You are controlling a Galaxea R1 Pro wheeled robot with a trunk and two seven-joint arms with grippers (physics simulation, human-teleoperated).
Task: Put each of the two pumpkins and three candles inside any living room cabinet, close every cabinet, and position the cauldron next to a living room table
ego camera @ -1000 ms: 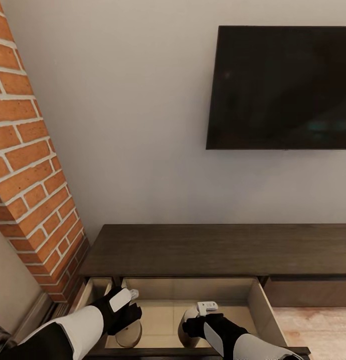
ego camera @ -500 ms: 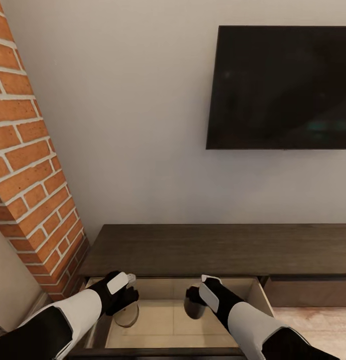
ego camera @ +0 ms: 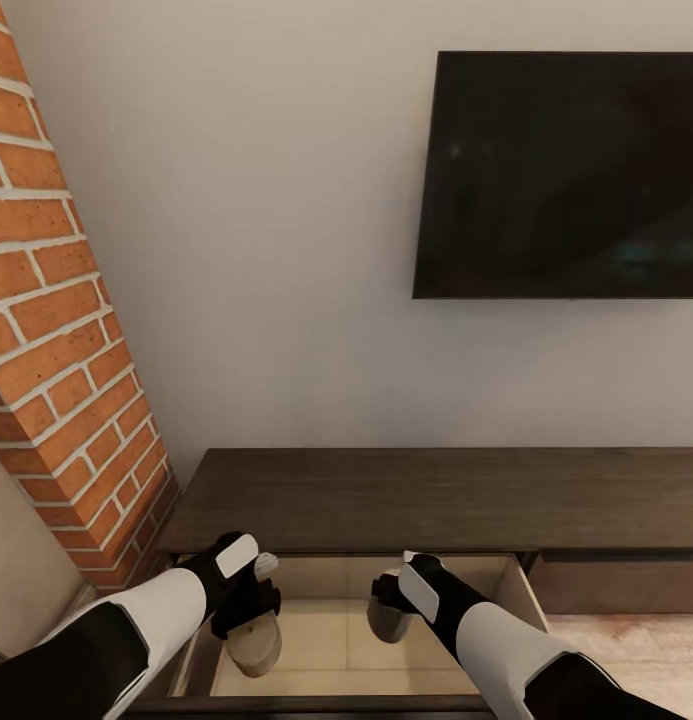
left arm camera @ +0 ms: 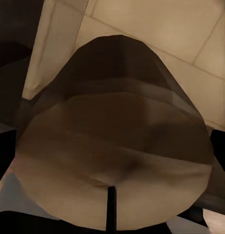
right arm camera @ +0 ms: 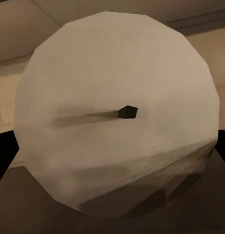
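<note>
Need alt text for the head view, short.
Both arms reach into the open drawer of a low dark brown cabinet, the left pincer and right pincer each holding a stubby candle above the drawer floor. Behind: white wall, black TV, brick pillar at left.

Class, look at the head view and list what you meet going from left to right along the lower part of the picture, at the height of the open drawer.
Brick pillar → left gripper with a tan candle → right gripper with a pale candle → closed drawer front.
</note>
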